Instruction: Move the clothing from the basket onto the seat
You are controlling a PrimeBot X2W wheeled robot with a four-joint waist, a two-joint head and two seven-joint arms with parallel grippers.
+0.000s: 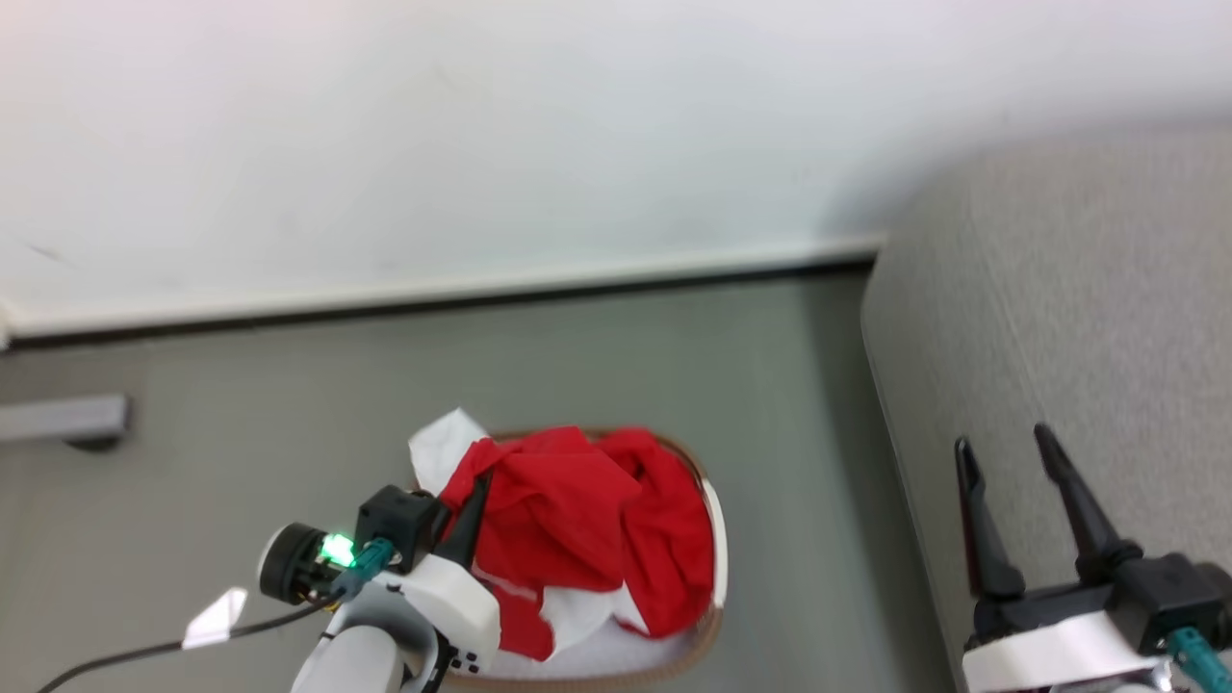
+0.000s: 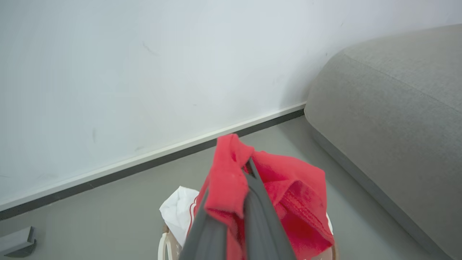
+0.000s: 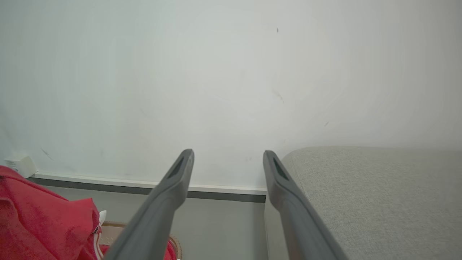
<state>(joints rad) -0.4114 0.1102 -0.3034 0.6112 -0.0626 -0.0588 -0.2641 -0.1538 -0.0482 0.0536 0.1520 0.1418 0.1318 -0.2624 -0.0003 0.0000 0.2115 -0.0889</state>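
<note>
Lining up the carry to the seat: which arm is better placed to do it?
Left. The left gripper is shut on the red clothing over the basket; the right gripper is open and empty, near the seat.

- I see a plain white wall [image 1: 577, 125] across the back, evenly lit with no hard shadows.
- A few faint dark scuff marks [image 3: 278, 94] on it, clearest from the right wrist.
- White skirting [image 1: 433, 292] with a dark strip under it runs along the wall foot.
- Floor [image 1: 626, 366] is smooth, matte grey-green.
- Low grey block [image 1: 63, 419] on the floor far left, near the skirting. I can't tell what it is.
- Small white box [image 3: 20, 165] sits just above the skirting.
- Bright white patch [image 1: 214, 616] on the floor, lower left.
- Grey woven seat [image 1: 1059, 318] on the right with a rounded corner, its end close to the wall.
</note>
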